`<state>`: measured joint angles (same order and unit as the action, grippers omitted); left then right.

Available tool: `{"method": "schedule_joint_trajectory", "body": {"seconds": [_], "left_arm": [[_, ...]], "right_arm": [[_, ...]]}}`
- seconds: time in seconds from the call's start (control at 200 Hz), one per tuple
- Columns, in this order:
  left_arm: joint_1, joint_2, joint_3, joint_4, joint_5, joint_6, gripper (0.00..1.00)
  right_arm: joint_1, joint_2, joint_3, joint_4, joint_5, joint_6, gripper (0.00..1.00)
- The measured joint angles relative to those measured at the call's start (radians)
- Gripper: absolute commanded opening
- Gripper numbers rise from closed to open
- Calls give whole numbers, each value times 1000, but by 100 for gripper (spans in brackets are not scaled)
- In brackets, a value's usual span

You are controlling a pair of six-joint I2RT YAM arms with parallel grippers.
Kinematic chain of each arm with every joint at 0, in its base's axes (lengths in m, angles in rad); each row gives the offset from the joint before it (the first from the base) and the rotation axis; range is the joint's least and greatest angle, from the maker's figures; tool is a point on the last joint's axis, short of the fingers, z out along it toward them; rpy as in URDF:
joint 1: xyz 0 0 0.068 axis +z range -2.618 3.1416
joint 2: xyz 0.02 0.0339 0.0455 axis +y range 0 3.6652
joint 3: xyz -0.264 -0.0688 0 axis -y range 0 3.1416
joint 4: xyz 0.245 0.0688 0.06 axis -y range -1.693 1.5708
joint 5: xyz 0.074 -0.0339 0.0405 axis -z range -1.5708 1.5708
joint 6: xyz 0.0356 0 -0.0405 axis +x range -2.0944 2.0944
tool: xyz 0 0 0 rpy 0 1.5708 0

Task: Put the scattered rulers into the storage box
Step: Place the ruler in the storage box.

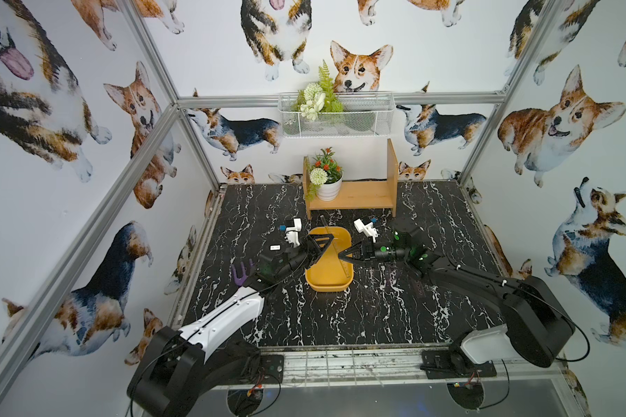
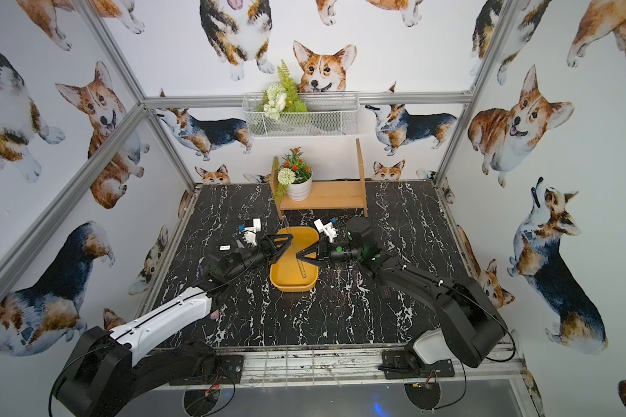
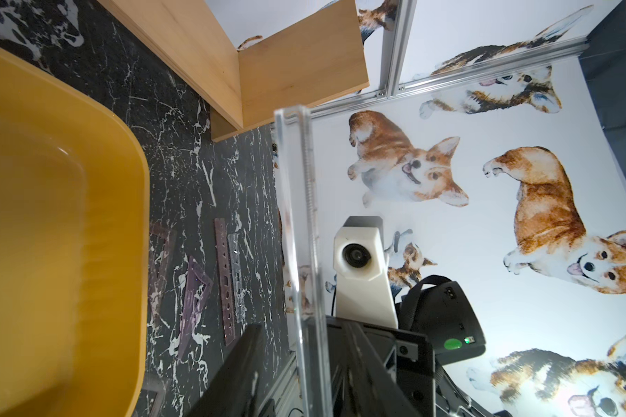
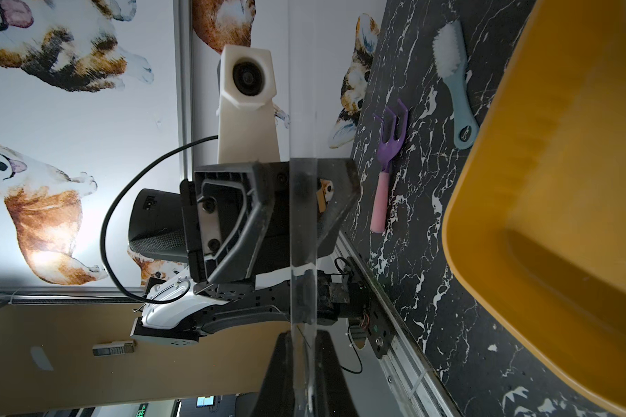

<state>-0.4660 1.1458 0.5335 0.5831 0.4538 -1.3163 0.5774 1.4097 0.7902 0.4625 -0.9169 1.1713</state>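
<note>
A long clear ruler (image 1: pixel 337 252) is held on edge above the mustard-yellow storage box (image 1: pixel 326 281), slanting from the far side toward the near right corner. My right gripper (image 1: pixel 340 257) is shut on it; in the right wrist view both fingers press its faces at the right gripper (image 4: pixel 302 343). My left gripper (image 1: pixel 326 246) straddles the same ruler (image 3: pixel 300 216) from the other side and stands open, with a gap showing beside one finger (image 3: pixel 239 372). More rulers lie on the table right of the box: a stencil ruler (image 3: pixel 225 285), a clear strip (image 3: pixel 238 278) and a set square (image 3: pixel 193 299).
A purple rake (image 1: pixel 242 274) lies left of the box, behind my left arm, and a pale blue brush (image 4: pixel 452 83) lies near it. A wooden shelf (image 1: pixel 355 196) with a flower pot (image 1: pixel 327 187) stands behind the box. A white wire basket (image 1: pixel 337 117) hangs on the back wall.
</note>
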Motion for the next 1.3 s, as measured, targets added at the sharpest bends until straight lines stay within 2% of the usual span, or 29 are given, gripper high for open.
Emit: {"method": "schedule_joint_trajectory", "body": {"seconds": [0.095,0.23,0.405,0.43,0.515,0.616,0.691,0.756,1.021,1.296], "left_arm": [[0,10,0,25,19,-21,42],[0,18,0,47,33,-33,33],[1,18,0,49,42,-58,5],[1,16,-1,53,47,-58,0],[0,13,-2,55,48,-57,0],[0,8,-1,32,48,-50,0],[1,6,8,-6,46,-37,0],[5,5,23,-46,42,-19,0],[8,53,158,-289,-12,127,0],[8,200,303,-489,-124,283,0]], "right_arm": [[6,4,-5,16,-9,3,0],[18,13,-9,35,-23,21,0],[20,14,-17,73,-29,19,0],[20,14,-18,77,-32,19,6],[20,13,-18,77,-34,18,19],[16,4,-10,35,-28,-8,44],[2,-12,12,-23,-8,-45,56],[-17,-32,36,-85,8,-91,62],[-153,-101,134,-418,114,-309,60],[-165,-105,249,-779,357,-560,56]]}}
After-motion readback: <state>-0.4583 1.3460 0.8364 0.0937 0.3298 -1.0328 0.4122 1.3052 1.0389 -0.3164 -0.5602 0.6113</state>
